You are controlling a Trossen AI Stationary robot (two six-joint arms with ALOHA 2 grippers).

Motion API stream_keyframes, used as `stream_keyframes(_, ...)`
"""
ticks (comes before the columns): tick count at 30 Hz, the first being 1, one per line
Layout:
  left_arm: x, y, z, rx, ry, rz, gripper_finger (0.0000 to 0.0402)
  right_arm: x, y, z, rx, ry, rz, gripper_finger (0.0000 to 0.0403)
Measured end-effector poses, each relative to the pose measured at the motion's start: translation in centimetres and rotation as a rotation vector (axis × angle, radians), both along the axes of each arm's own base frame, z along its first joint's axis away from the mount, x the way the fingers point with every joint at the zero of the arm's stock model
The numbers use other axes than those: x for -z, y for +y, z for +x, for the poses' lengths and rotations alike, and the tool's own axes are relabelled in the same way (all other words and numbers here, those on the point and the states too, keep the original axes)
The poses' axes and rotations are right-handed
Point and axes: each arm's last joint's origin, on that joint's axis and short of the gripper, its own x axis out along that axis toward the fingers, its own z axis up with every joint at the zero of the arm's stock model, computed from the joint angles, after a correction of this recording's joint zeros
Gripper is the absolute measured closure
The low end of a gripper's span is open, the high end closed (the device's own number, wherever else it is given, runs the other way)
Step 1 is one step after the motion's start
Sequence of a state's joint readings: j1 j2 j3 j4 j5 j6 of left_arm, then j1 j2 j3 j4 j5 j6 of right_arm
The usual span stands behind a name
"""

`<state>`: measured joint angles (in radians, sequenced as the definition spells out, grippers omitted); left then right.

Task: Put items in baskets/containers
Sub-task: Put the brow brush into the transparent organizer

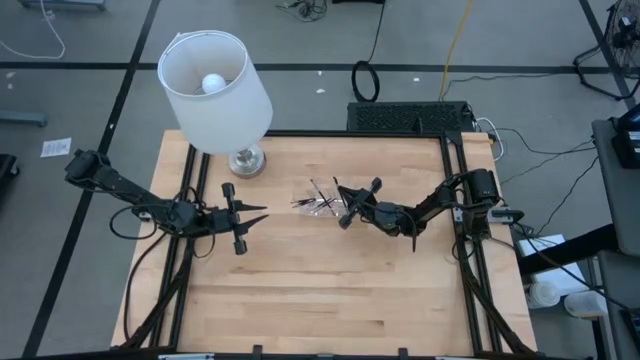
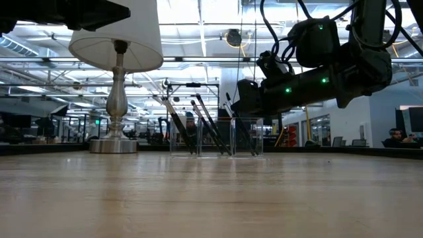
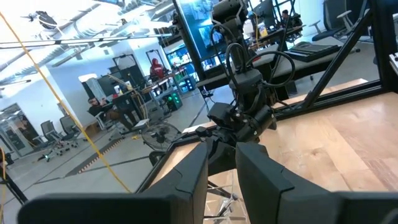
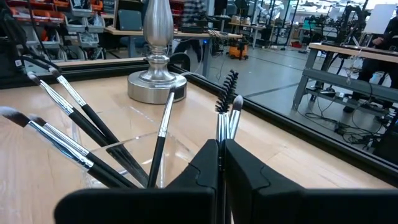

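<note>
the right tool [image 4: 219, 163] sits low over the desk's middle with its two dark fingers pressed together on the thin handles of two brushes, a spiky mascara-style wand [image 4: 226, 93] and a small soft-tipped brush [image 4: 236, 107], both standing upright just past the fingertips; held this way, bristles up, they look lined up to go down handle-first into the container. just beyond, at about nine o'clock from that tool, stands the small clear plastic container [image 4: 134, 152], already holding several slim black-handled makeup brushes with silver ferrules [image 4: 74, 121] that lean against its walls at different angles, fanning out because the container is wide and shallow. from above, the container and its brushes [image 1: 318, 202] lie near the centre of the pale wooden desk [image 1: 320, 300], touching or just beside the right tool's tip. the left tool [image 1: 240, 217] waits at nine o'clock from the container, well apart, its fingers partly spread and holding nothing. farther off, at about ten o'clock, is a white-shaded lamp on a silver base [image 1: 245, 160]. no brand, label or writing can be read on any of these.
</note>
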<state>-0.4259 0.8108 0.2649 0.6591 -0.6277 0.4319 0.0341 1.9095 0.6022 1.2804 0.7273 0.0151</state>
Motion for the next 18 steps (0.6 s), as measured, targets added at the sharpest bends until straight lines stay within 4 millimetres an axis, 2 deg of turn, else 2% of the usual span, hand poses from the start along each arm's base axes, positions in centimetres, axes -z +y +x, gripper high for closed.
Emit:
stream_keyframes(12,0.0,0.0,0.0,0.0,0.001,0.004,0.0309,-0.01,0.17,0.13,-0.073,-0.019,0.031,0.0394)
stream_keyframes(18,0.01,0.0,0.0,0.0,0.002,0.005,0.0309,-0.17,0.17,0.15,-0.073,-0.037,0.031,0.0367)
